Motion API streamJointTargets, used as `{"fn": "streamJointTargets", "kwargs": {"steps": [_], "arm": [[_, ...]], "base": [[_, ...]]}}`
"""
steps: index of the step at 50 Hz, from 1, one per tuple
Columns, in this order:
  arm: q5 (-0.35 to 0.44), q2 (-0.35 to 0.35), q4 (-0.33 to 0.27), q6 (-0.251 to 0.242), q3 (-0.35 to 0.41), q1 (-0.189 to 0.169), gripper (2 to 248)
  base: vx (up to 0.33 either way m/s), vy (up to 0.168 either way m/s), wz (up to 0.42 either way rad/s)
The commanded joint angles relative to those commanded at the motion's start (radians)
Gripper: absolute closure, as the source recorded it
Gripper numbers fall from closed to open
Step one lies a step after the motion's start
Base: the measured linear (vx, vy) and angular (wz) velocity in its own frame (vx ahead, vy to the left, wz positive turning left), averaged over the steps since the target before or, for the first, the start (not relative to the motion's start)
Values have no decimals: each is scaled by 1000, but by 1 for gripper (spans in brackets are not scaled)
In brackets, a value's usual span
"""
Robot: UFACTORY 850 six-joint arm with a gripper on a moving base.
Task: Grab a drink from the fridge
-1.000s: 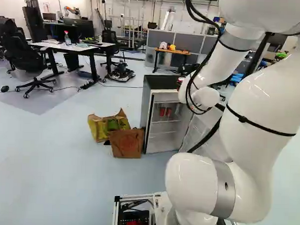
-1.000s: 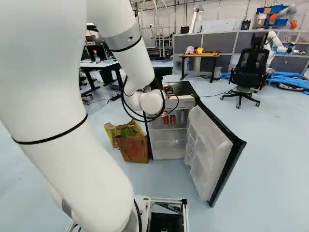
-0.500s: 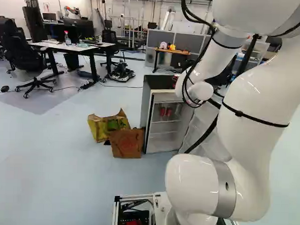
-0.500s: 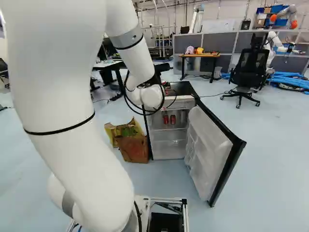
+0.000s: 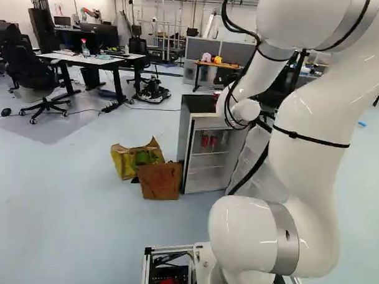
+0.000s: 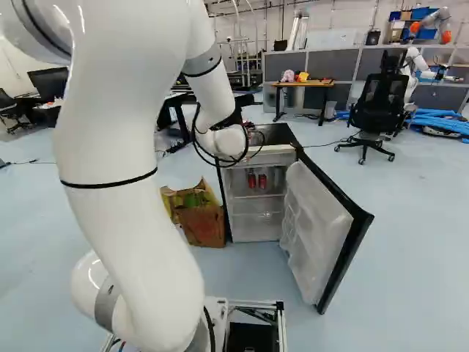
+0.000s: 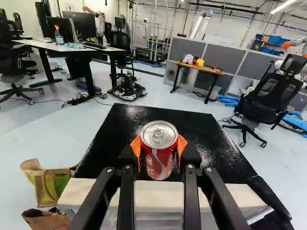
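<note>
Drink: 1 red can (image 7: 158, 166), silver lid up, held at the tips of the black jaws.
Jaws: closed on the can, with 1 of the 2 orange pads (image 7: 136, 147) pressed to each side.
Can to jaws: directly between them, neither ahead nor off to a side. Its long axis stands upright, across the line joining the 2 pads.
Can to fridge: outside the fridge (image 5: 184, 139), by the front part of its black top (image 7: 196, 132). I cannot tell whether the can's base touches that top.
Shelf inside: 2 more red cans, a left can (image 6: 251, 180) and a right can (image 6: 262, 181), side by side.
Door: the fridge door (image 6: 328, 220) hangs open, at the right of the fridge in the right base view.
Next move, by my judgement: the grab looks done, so the white arm (image 6: 132, 213) needs only to carry the can up and away, axis kept vertical.
Risk, by my judgement: a low path could catch the can's base on the top and tilt it between the pads.
</note>
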Motion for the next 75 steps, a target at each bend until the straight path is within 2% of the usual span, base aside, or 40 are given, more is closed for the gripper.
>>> {"fn": "streamJointTargets", "kwargs": {"steps": [58,75], "arm": [[-94,-265,92,0,-332,45,156],[-112,-271,109,0,-339,45,156]], "base": [[0,0,0],[0,0,0]]}}
